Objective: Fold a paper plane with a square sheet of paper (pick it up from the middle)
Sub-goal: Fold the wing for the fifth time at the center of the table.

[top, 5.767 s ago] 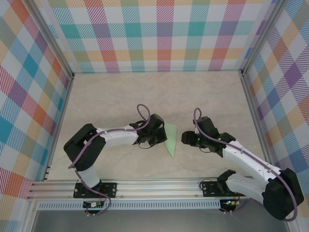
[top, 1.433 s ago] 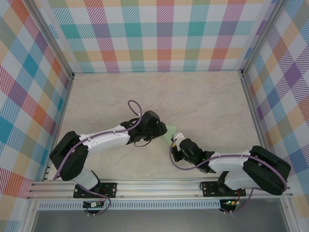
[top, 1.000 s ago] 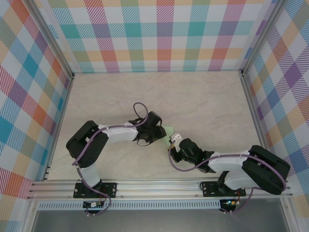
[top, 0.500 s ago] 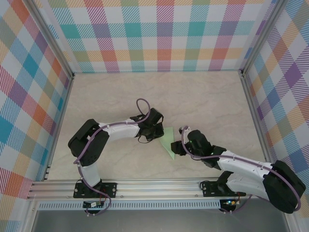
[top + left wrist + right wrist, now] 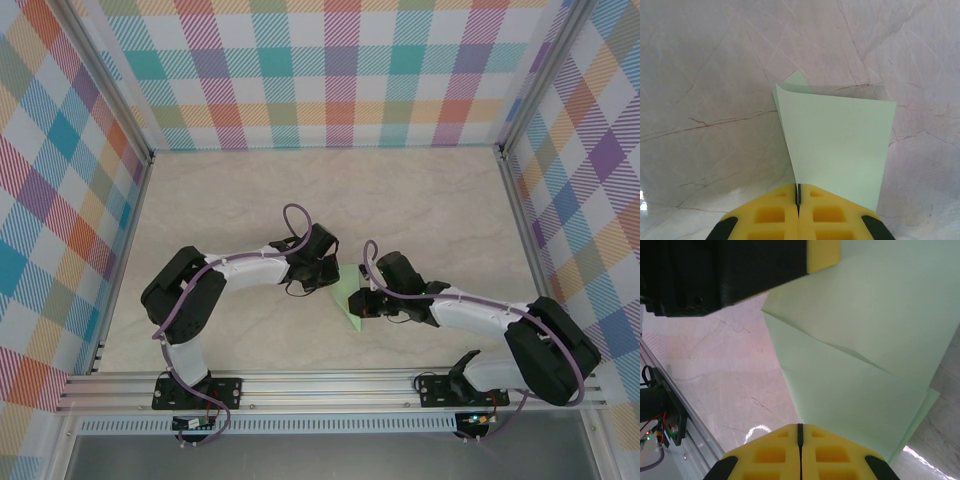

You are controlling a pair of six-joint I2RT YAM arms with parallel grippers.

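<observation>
Mint-green and partly folded, the square sheet of paper (image 5: 349, 296) lies at the centre of the top view on the marbled table (image 5: 230, 200). The left gripper (image 5: 798, 200), jaws closed, pinches a flap upright, probably to carry it over into a crease. The right gripper (image 5: 800, 432), also closed, sits at the sheet's edge, seemingly anchoring it. No writing or labels show.

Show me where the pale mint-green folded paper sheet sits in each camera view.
Top external: pale mint-green folded paper sheet mid-frame, between both grippers.
Left wrist: centre-right, standing up from the shut left gripper.
Right wrist: upper right, above the right gripper.
Shared landmark: left gripper; its yellow pad tops the right wrist view.
</observation>
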